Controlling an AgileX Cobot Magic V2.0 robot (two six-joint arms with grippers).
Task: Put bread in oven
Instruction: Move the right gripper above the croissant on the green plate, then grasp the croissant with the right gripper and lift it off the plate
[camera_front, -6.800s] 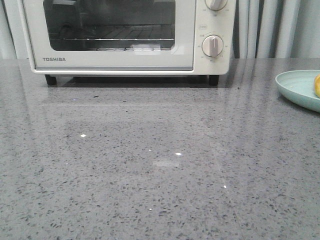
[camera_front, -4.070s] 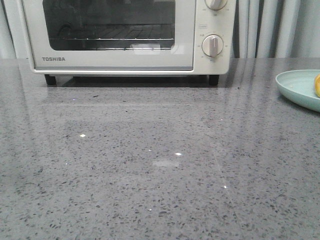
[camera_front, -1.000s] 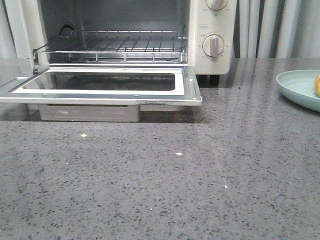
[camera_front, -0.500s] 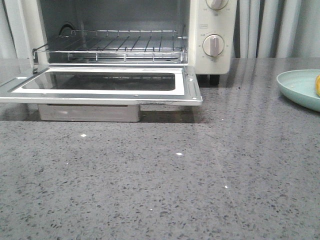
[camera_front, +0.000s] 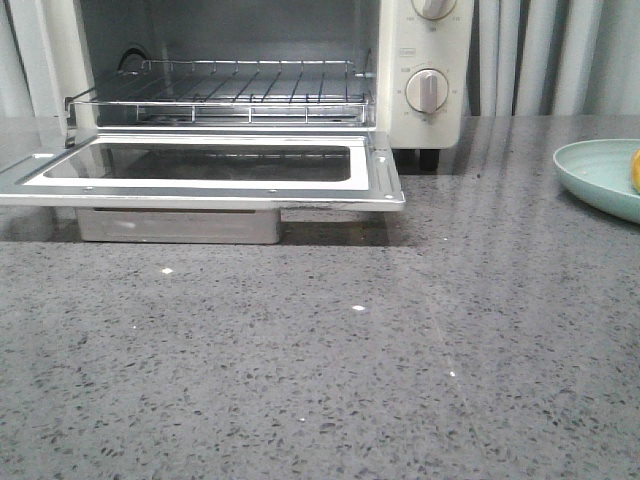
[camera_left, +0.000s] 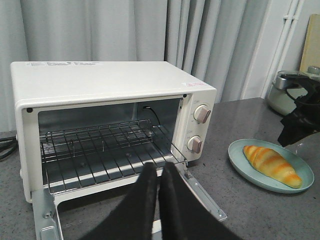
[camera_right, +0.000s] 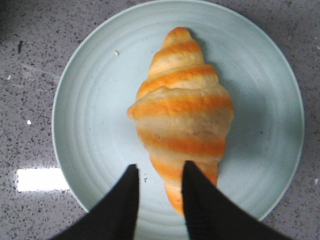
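Note:
The cream-white oven stands at the back left with its glass door dropped flat and its wire rack bare. The bread, a striped golden croissant, lies on a pale green plate at the table's right; in the front view only a yellow sliver of the bread shows. My right gripper is open over the plate, and the bread's narrow end lies below its fingers. My left gripper is shut on nothing, in front of the oven. Neither gripper shows in the front view.
The oven's two knobs face forward to the right of its cavity. The plate sits to the right of the oven. A metal pot stands beyond the plate, and grey curtains hang behind the speckled grey table.
The oven door, shut in the two oldest frames, now lies open and flat. Over the last second nothing has visibly moved in the front view.

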